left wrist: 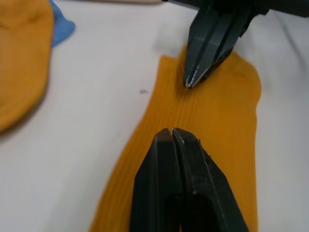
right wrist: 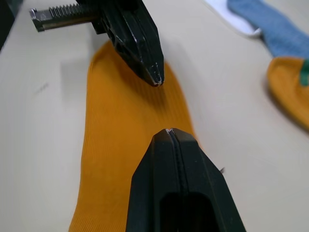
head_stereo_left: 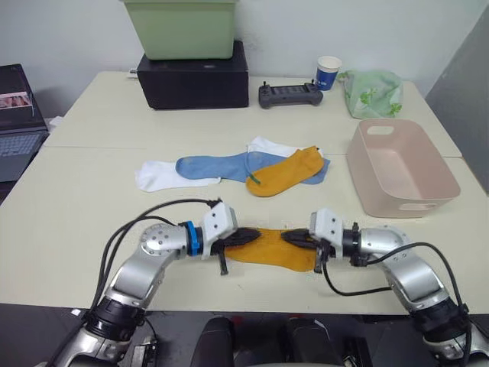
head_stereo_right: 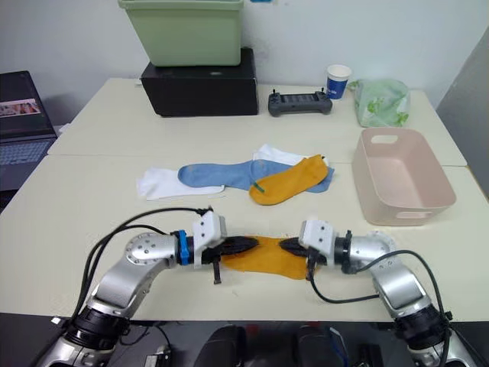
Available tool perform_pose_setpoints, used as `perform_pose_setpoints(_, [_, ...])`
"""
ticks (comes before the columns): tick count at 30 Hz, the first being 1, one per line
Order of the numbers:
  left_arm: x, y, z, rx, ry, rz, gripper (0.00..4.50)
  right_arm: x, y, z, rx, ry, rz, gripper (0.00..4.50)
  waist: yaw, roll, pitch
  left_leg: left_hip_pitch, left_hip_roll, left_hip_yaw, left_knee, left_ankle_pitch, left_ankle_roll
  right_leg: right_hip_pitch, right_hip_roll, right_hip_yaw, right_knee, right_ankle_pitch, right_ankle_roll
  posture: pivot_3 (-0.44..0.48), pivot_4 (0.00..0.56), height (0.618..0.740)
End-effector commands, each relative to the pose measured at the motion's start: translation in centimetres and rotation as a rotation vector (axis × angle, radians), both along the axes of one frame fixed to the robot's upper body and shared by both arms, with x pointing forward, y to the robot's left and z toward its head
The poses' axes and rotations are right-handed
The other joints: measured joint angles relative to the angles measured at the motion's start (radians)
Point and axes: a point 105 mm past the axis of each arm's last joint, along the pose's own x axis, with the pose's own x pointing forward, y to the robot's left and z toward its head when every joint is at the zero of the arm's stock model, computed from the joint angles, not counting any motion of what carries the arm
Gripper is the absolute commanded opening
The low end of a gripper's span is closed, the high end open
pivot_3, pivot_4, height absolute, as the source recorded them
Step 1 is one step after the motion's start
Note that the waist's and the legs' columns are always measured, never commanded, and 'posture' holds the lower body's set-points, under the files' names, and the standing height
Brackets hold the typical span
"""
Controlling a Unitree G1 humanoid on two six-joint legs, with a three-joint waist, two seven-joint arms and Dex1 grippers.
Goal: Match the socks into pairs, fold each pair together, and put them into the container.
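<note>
Closest to the robot, one orange sock is laid flat near the front edge of the table. The left gripper is set on one end of it and the right gripper on the other end, tips pointed at each other with a bit of sock between them. Both grippers are closed tight, fingers together, and they seem to be pressed on top of the cloth, not pinched around it. Farther back, in the middle of the table, the other socks are seen in a small heap: a second orange sock lies on top of a blue sock, another blue bit sticks out beside it, and a white sock is tucked partly under the blue one, with more white behind. The pink tub is placed to the right, empty, well apart from the near sock. At the back, a green bin on a black box, a controller, a paper cup and a leafy green cloth are seen. No pair has been made yet, it seems. The near sock could be slid or bunched up if the closed tips are dragged across it. The wrong sock could also be pulled along from the heap, since they overlap.
</note>
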Motion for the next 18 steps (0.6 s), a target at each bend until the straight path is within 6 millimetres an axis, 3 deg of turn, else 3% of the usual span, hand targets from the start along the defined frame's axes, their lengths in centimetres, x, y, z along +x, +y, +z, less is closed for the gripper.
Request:
perform_pose_setpoints(1, [0.7,1.2,-1.2,0.064,-0.055,0.047,0.02,0.5,-1.6,-0.7,-0.037,-0.034,-0.054,0.0,0.0,0.0,-0.001,0.0,0.0,0.0,0.0,0.0,0.0,0.0,0.0,0.0,0.0,0.0,0.0,0.0,0.15,0.74])
perform_pose_setpoints(6, [1.2,3.5,-1.9,0.08,-0.05,0.11,0.02,0.2,-3.9,-1.4,-0.082,-0.03,-0.08,0.0,-0.001,0.002,-0.003,0.008,0.0,0.001,-0.001,0.0,0.0,0.008,0.0,0.001,0.0,0.0,0.0,0.0,0.15,0.74])
perform_pose_setpoints(11, [0.8,5.0,-0.6,0.028,-0.056,0.114,0.02,-0.1,-5.8,-0.5,-0.093,-0.058,-0.085,0.0,-0.003,0.003,-0.004,0.017,0.001,0.001,-0.002,0.0,0.0,0.017,0.0,0.002,-0.002,-0.003,0.004,0.0,0.15,0.74])
perform_pose_setpoints(18, [-0.2,3.6,1.9,-0.048,-0.113,0.052,0.02,-1.3,-3.0,2.3,0.082,-0.074,-0.02,0.0,-0.002,0.003,-0.003,0.015,0.001,0.001,-0.002,0.0,0.0,0.014,0.0,0.002,-0.002,0.0,0.0,0.0,0.15,0.74])
